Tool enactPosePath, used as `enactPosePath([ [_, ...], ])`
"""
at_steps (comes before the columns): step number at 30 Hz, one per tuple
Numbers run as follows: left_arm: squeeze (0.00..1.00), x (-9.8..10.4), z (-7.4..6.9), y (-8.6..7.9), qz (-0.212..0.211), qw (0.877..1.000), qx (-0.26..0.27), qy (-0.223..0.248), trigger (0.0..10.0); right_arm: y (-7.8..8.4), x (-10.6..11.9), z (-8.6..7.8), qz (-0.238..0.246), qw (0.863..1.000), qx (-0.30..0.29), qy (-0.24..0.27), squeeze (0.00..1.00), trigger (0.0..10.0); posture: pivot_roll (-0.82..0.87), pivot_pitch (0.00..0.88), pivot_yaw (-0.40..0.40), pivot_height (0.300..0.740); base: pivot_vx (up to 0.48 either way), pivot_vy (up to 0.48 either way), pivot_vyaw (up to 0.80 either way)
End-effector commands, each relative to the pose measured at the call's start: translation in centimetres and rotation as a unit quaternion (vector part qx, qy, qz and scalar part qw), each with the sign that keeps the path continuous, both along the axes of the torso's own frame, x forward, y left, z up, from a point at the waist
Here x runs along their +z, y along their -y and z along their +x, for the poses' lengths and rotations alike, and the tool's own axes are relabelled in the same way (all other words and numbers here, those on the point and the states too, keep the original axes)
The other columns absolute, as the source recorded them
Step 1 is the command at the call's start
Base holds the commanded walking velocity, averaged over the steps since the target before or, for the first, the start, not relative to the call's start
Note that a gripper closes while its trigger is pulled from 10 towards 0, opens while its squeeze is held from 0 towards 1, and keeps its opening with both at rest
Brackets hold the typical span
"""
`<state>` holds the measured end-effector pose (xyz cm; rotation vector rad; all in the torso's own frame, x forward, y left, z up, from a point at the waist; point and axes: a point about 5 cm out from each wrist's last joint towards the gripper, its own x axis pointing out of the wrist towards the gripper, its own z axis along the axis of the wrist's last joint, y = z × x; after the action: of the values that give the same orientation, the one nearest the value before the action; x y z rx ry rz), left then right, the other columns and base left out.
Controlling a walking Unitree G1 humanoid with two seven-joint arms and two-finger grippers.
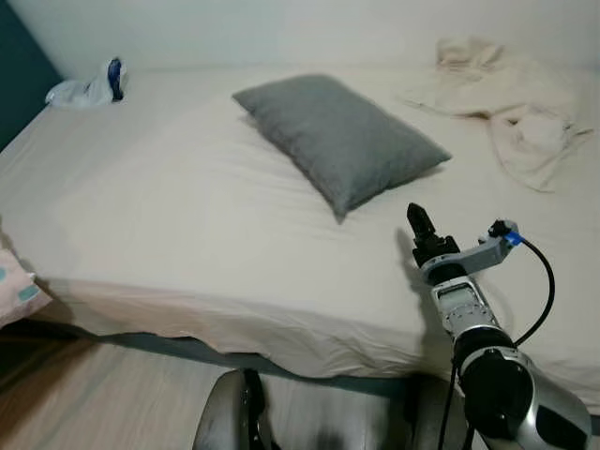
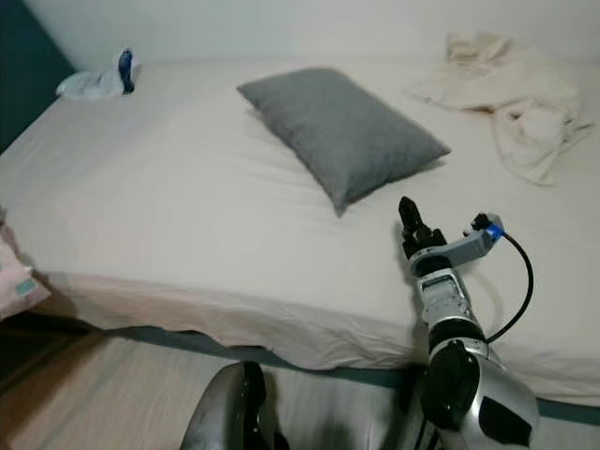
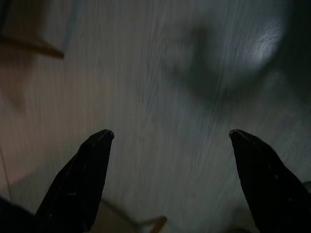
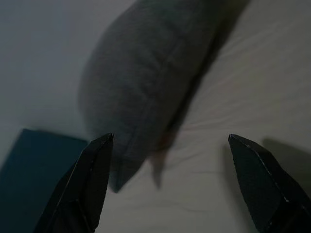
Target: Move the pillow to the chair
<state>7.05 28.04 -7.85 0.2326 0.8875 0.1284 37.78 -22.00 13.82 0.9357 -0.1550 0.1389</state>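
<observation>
Cream sheets cover the bed point(image 1: 169, 206) I am facing, with a pale wall behind it. My target, the grey pillow point(image 1: 337, 139), lies flat near the middle of the mattress, set diagonally with one corner pointing toward the front edge. My right gripper point(image 1: 418, 223) hovers over the sheet near the front edge, just short of that corner; in the right wrist view I see its fingers point(image 4: 92, 174) spread wide with nothing between them and the pillow ahead. A rumpled cream blanket point(image 1: 511, 108) is heaped toward the far right corner, and a small white and blue bundle point(image 1: 91, 86) sits at the far left corner. My left gripper point(image 3: 170, 141) hangs idle over wooden floor point(image 3: 160, 87), fingers wide apart and empty.
</observation>
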Motion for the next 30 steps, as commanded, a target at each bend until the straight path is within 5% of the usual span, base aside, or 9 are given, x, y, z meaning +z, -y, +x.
enactPosePath([
  [1, 0.00, 0.5, -0.9, -1.3, 0.011, 1.000, 0.005, -0.005, 10.0, -1.1, 0.8, 0.5, 0.016, 0.999, 0.024, 0.021, 0.00, 10.0, 0.30, 0.392, 0.170, 0.530, 0.000, 0.000, 0.00],
  [10, 0.00, 1.3, 1.1, 0.1, -0.015, 0.999, -0.012, 0.047, 10.0, -2.4, 3.9, 2.2, 0.035, 0.999, 0.012, 0.019, 0.00, 10.0, 0.30, 0.438, 0.164, 0.530, 0.000, 0.000, 0.00],
  [14, 0.00, 2.4, 3.4, 2.4, -0.062, 0.992, -0.037, 0.101, 10.0, -3.3, 5.5, 3.0, 0.043, 0.999, 0.002, 0.008, 0.00, 10.0, 0.31, 0.476, 0.146, 0.530, 0.000, 0.000, 0.00],
  [19, 0.00, 4.3, 6.0, 4.5, -0.093, 0.981, -0.058, 0.157, 10.0, -5.5, 6.9, 3.7, 0.039, 0.999, 0.037, 0.008, 0.00, 10.0, 0.31, 0.505, 0.137, 0.530, 0.000, 0.000, 0.00],
  [20, 0.00, 5.0, 6.7, 5.2, -0.102, 0.977, -0.067, 0.174, 10.0, -7.0, 7.6, 3.8, 0.035, 0.997, 0.068, 0.024, 0.00, 10.0, 0.31, 0.513, 0.135, 0.530, 0.000, 0.000, 0.00],
  [26, 0.00, 6.5, 7.6, 6.3, -0.117, 0.971, -0.080, 0.195, 10.0, -10.2, 8.6, 3.9, 0.042, 0.990, 0.126, 0.051, 0.00, 10.0, 0.31, 0.526, 0.139, 0.530, 0.000, 0.000, 0.00],
  [30, 0.00, 7.2, 7.6, 6.7, -0.124, 0.968, -0.087, 0.198, 10.0, -10.9, 9.1, 4.0, 0.053, 0.990, 0.119, 0.044, 0.00, 10.0, 0.31, 0.532, 0.143, 0.530, 0.000, 0.000, 0.00],
])
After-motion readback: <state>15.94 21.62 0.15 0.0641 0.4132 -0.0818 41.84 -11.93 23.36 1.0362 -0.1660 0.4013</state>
